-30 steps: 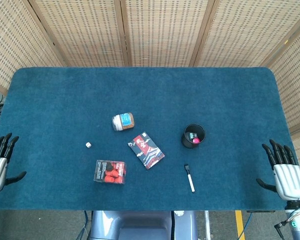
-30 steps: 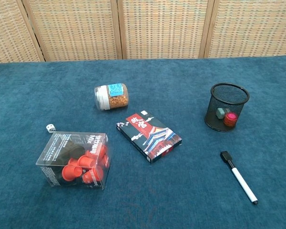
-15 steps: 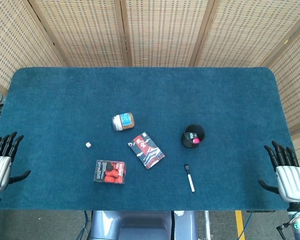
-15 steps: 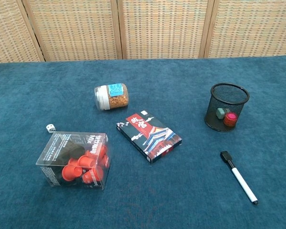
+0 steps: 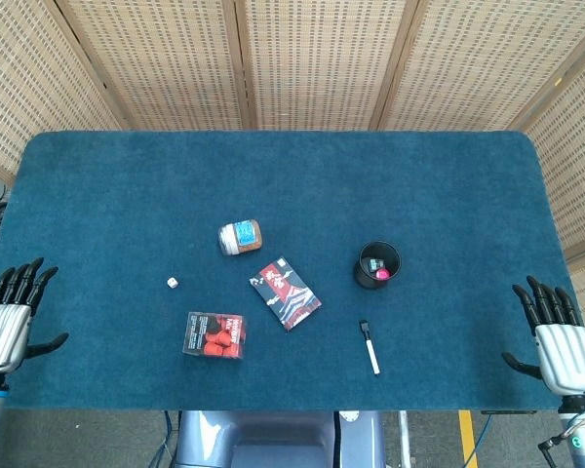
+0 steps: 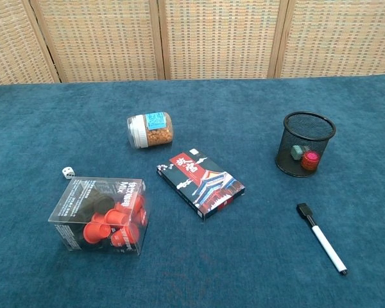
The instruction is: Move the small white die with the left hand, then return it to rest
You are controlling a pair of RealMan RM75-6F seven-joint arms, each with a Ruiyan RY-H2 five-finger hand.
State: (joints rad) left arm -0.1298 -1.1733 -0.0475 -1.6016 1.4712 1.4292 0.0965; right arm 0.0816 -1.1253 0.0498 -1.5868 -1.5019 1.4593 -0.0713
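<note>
Well right of left hand (image 5: 7,322): die (image 5: 173,283).

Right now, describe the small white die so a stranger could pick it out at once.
Start at the blue felt table and go to the clear plastic box of red cups near its front left. Just behind the box's left corner, apart from it, sits the small white die: the tiniest thing there, and the only white cube.

Silver hand (image 5: 2,331), black fingers (image 5: 19,281)
</note>
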